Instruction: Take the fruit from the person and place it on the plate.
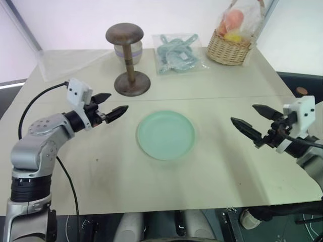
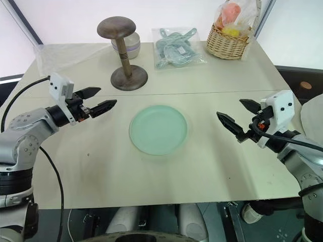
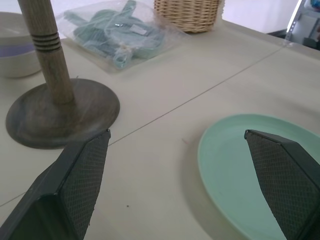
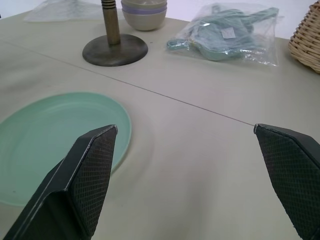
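- Left gripper (image 1: 111,105): jaws spread apart with nothing between them, held above the table (image 1: 212,166) and pointing toward the middle.
- Right gripper (image 1: 254,122): jaws wide apart, also empty, pointing back toward the left one.
- Plate (image 1: 166,134): lies flat and bare on the table between the two grippers, a little nearer the left fingertips than the right, and lower than both.
- Stand (image 1: 129,60): brown wood, upright, just beyond the left gripper and apart from the plate.
- Bowl (image 1: 128,50): pale, partly hidden behind the stand's stem.
- Bag (image 1: 176,53): clear plastic with blue-green items inside, flat on the table beyond the plate.
- Basket (image 1: 230,48): wicker, at the far edge, well beyond the right gripper, holding wrapped pink and yellow fruits (image 1: 233,22).
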Robot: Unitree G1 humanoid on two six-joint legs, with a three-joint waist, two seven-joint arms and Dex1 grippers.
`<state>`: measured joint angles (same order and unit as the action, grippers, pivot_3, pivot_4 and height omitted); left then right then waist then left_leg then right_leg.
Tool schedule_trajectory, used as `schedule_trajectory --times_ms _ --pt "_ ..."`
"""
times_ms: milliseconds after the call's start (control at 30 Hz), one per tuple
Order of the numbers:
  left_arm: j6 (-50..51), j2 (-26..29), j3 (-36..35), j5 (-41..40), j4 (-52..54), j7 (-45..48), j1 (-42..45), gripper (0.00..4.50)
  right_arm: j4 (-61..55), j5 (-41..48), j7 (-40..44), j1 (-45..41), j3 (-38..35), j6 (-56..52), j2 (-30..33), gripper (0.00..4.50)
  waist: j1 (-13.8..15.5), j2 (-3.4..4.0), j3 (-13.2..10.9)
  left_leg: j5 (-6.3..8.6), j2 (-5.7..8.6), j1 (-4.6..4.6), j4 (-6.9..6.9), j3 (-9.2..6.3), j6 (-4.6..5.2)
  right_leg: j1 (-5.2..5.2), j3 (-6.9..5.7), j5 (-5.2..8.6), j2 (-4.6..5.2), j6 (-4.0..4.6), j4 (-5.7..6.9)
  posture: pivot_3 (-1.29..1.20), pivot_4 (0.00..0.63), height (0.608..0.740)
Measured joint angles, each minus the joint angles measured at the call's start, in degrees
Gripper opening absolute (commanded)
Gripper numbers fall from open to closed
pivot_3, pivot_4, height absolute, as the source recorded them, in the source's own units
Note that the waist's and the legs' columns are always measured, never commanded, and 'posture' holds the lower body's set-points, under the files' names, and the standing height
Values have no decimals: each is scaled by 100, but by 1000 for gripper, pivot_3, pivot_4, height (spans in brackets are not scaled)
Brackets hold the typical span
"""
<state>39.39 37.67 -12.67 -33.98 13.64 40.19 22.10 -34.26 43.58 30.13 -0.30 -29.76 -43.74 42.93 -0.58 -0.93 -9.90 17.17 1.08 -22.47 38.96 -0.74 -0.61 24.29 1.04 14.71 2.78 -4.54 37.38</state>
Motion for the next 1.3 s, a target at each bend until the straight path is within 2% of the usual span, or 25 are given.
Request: schedule_trajectory --times_ms 1300 --pt "2 -8 -34 -167 40 -17 21 4500 -26 30 -44 65 0 1 3 4487 0 0 0 0 0 0 0 0 0 0 0 0 -1 0 0 0 150 740"
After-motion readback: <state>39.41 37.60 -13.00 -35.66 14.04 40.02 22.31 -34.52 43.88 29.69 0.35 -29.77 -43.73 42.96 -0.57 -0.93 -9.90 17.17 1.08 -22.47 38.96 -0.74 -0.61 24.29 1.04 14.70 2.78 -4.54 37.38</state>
